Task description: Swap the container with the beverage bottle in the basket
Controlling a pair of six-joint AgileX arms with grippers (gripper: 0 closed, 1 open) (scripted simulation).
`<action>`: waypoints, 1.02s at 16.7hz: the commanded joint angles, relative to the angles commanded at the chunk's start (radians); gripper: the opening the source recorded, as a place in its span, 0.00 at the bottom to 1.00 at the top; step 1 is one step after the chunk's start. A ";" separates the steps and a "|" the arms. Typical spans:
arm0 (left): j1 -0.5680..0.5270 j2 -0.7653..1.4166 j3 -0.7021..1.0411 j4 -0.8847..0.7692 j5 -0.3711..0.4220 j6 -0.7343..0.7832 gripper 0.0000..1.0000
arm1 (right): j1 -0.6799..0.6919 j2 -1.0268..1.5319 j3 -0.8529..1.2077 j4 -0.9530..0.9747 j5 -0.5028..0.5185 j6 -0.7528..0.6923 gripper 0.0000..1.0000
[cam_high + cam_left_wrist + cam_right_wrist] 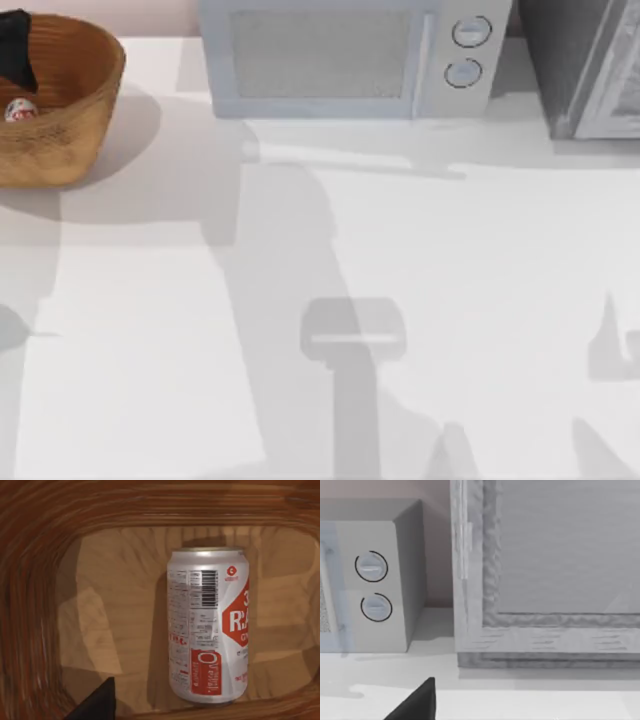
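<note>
The basket point(60, 100) stands on the table point(420, 300), well to the left of the microwave point(350, 55). The beverage bottle point(210, 625) lies on its side on the basket's floor, label showing. The left hand point(15, 50) hangs over the basket's interior, above the bottle; whether it is wide or narrow cannot be told. A grey cabinet point(545, 570) stands beside the microwave.
</note>
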State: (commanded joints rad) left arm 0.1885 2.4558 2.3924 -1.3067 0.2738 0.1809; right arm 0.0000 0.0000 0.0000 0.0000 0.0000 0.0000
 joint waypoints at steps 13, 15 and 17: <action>0.000 0.138 0.135 -0.055 0.019 -0.002 1.00 | 0.000 0.000 0.000 0.000 0.000 0.000 1.00; -0.003 0.145 0.099 -0.015 0.018 -0.009 1.00 | 0.000 0.000 0.000 0.000 0.000 0.000 1.00; -0.010 0.152 0.053 0.040 0.017 -0.017 1.00 | 0.000 0.000 0.000 0.000 0.000 0.000 1.00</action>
State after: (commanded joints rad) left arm 0.1787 2.6076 2.4455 -1.2668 0.2908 0.1642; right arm 0.0000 0.0000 0.0000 0.0000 0.0000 0.0000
